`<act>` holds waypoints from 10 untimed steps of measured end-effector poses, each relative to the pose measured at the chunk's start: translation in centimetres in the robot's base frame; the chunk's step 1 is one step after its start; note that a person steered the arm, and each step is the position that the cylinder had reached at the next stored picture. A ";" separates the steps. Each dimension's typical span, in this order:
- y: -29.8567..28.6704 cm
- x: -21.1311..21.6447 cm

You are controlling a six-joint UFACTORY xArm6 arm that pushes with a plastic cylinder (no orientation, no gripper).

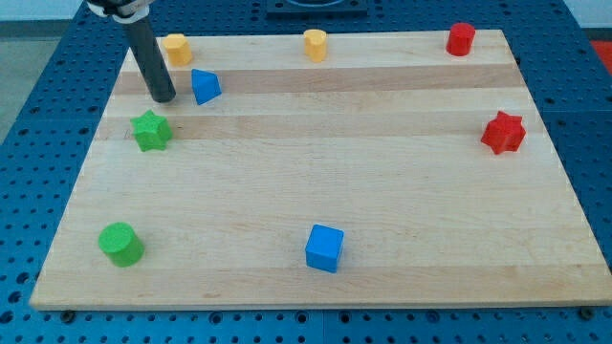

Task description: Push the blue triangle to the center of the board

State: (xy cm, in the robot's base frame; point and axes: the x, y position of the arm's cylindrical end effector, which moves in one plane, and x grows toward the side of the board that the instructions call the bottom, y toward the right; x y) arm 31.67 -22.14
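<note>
The camera view shows a wooden table [316, 172] with small blocks spread around it. The blue triangle [205, 86] sits far up near the view's top left corner, at about ten o'clock from the middle of the table. The middle has no block on it, so the job looks like it has only just begun. There is no gripper on this arm to be spread or pressed together, only a dark rod, and my tip [163, 98] rests on the wood just to the view's left of the blue triangle, at about nine o'clock from it. I cannot tell if they touch. The green star [151, 131] lies just below the tip, at about six o'clock. A yellow block [175, 48] is close above, near twelve o'clock. I think the triangle must slide a long way toward four o'clock to reach the middle. The tip seems to be on a fair side for that push. Nothing stands in the way along that path.
</note>
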 end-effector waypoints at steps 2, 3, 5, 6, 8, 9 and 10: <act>0.9 -1.7; 2.6 -1.7; 7.0 -1.7; 9.3 -1.6; 12.6 2.1; 13.6 4.3; 15.1 6.2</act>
State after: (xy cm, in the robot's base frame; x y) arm 37.91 -7.05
